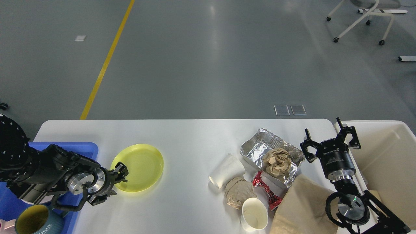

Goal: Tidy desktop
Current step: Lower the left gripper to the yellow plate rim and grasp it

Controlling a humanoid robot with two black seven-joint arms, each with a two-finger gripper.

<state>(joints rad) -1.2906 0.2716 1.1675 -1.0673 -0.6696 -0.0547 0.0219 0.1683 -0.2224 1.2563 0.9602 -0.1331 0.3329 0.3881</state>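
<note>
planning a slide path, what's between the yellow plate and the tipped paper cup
Nothing: in the head view the stretch of white desktop between the yellow plate and the tipped paper cup is bare.
</note>
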